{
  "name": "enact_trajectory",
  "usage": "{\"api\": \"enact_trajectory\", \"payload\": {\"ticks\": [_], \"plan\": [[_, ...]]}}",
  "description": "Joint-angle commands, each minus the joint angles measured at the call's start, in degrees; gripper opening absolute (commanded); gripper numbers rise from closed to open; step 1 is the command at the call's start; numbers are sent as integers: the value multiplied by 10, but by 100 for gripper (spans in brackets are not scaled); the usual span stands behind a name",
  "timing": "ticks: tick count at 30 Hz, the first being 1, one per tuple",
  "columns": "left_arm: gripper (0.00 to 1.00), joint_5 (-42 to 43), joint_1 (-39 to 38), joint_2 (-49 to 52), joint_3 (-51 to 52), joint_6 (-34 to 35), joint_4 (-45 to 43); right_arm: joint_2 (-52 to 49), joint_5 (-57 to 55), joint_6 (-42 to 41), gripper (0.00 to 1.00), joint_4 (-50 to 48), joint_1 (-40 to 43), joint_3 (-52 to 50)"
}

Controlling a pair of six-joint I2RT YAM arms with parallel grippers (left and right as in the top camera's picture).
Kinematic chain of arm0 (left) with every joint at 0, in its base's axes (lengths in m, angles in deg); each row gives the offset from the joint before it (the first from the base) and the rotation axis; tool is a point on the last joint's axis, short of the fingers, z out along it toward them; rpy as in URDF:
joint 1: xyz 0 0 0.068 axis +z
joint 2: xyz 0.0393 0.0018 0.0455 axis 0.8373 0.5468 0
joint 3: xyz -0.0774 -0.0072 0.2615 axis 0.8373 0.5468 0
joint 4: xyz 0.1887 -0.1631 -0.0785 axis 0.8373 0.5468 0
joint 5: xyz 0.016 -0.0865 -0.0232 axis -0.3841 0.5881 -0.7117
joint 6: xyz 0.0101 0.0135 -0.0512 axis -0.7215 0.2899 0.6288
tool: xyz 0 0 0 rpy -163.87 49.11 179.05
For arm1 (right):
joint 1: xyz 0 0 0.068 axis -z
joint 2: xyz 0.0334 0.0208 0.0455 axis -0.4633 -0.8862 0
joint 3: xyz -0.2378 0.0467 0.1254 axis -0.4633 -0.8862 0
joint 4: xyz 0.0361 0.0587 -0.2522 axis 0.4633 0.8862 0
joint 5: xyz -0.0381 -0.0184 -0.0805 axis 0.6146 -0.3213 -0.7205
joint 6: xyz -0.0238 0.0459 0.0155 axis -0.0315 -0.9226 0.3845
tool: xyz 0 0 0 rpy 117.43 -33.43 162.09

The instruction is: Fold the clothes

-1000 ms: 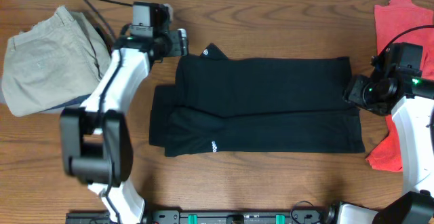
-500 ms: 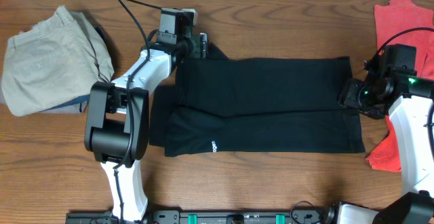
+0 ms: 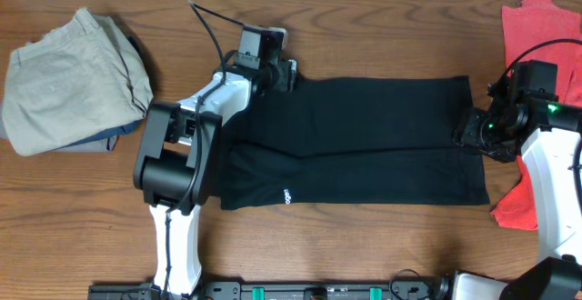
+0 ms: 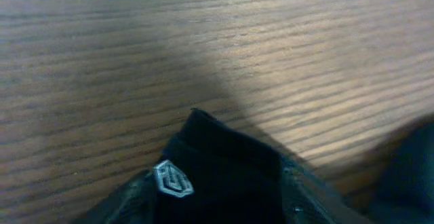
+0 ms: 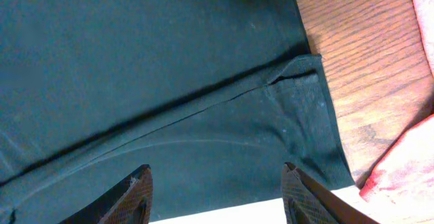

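Wood-grain table point(image 3: 364, 245) bears the black shirt point(image 3: 364, 145); left claw point(image 4: 218, 183) and right claw point(image 5: 217, 173) both gape, holding nothing.

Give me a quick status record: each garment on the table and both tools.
black shirt: flat at mid-table, a fold line along its length, small white logo near the lower left
khaki trousers: bunched, far left
coral-red garment: far right edge of the table
left tool: open, jaws either side of the black shirt's upper-left corner
right tool: open, above the black shirt's right edge
fold progress: not finished
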Motion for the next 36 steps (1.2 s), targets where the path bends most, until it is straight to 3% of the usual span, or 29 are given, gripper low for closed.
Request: {"api": "enact_trajectory", "payload": {"ticks": [1, 5, 9, 17, 25, 26, 28, 29, 32, 36], "plan": [[37, 0, 2, 10, -13, -7, 2, 0, 4, 4, 59, -1, -7, 2], [21, 0, 2, 10, -13, -7, -1, 0, 4, 4, 59, -4, -7, 2], [13, 0, 5, 5, -18, -5, -5, 0, 1, 4, 58, -20, -7, 2], [12, 0, 26, -54, -27, 54, 5, -28, -5, 40, 57, -114, -7, 2], [12, 0, 25, -81, -27, 60, 61, -126, -4, 53, 57, -226, -7, 2], [15, 1, 24, -81, -27, 60, 57, -139, -3, 53, 57, -230, -7, 2], [45, 0, 18, -80, -27, 60, 46, -159, -2, 51, 61, -231, -8, 2], [50, 0, 16, -78, -27, 59, 40, -168, -2, 51, 63, -230, -8, 2], [60, 0, 9, -67, -27, 57, 10, -179, -2, 52, 67, -229, -8, 2], [63, 0, 5, -40, -27, 58, -31, -177, -2, 52, 69, -229, -8, 2]]}}
